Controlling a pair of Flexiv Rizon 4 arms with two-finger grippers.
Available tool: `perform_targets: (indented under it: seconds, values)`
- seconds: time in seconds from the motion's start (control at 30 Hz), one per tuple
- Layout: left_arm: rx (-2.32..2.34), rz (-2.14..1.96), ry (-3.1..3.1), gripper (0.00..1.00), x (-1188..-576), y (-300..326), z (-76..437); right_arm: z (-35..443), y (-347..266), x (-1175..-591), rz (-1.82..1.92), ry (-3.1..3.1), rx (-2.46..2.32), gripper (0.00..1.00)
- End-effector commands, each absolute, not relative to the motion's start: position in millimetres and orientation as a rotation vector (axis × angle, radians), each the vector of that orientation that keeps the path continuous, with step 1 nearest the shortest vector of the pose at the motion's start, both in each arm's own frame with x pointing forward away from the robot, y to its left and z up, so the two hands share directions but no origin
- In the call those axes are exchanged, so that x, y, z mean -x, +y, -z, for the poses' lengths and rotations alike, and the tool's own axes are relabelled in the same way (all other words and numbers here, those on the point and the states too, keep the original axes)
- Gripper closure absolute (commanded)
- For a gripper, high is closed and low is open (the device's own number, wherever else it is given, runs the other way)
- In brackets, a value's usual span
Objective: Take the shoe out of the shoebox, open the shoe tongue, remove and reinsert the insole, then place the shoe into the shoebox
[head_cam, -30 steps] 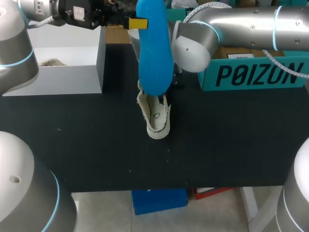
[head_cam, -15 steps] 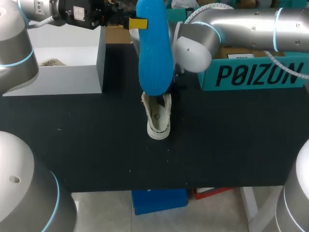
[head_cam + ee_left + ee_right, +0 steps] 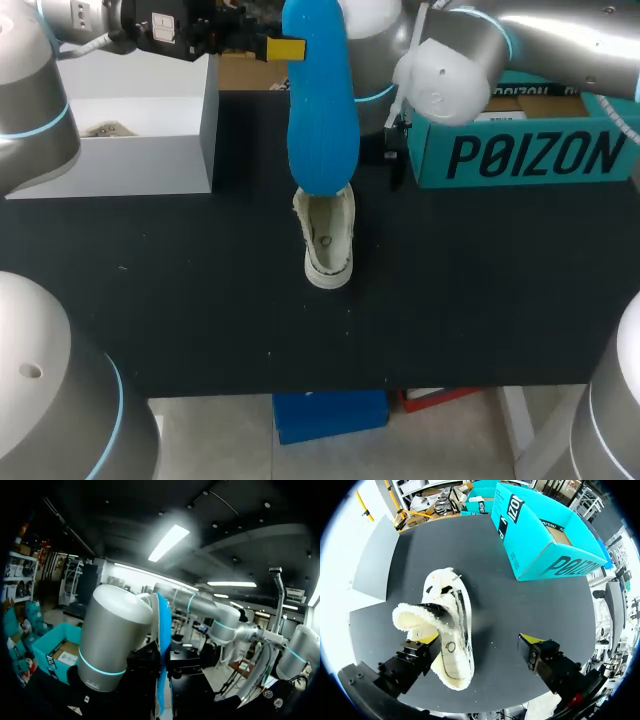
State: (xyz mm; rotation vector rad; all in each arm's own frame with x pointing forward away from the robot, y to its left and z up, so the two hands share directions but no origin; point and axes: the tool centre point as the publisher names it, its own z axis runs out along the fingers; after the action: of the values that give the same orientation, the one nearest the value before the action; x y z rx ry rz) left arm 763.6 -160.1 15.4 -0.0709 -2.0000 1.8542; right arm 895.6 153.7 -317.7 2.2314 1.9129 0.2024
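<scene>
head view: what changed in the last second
The right arm pulled back from the shoe toward the teal box; the right gripper is open. The shoe stayed in place on the table. The left gripper still holds the blue insole upright above the shoe, unmoved.

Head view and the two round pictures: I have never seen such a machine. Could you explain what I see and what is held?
The machine has a left arm and a right arm at a black table. The head view looks down from above; each round picture comes from a camera on one arm's wrist. On the table are a white shoe, a teal shoebox and a white box. The left gripper holds the blue insole in the air. The right gripper is open, near the shoe.
</scene>
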Motion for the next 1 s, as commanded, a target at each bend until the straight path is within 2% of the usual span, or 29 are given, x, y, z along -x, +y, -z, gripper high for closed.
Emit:
perform_targets:
  seconds: [0.03, 0.5, 1.0]
  values:
    - [0.070, -1.857, -2.002, 1.00, -763.4, -161.3, -14.3, 291.8, 121.5, -878.6, -0.453, 1.976, -2.290, 0.00]
    - [0.070, -1.857, -2.002, 1.00, -763.4, -161.3, -14.3, 258.8, 125.7, -859.1, -1.053, 2.067, -2.419, 0.00]
    - [0.070, -1.857, -2.002, 1.00, -763.4, -161.3, -14.3, 259.4, 123.8, -858.8, -0.980, 2.049, -2.394, 0.00]
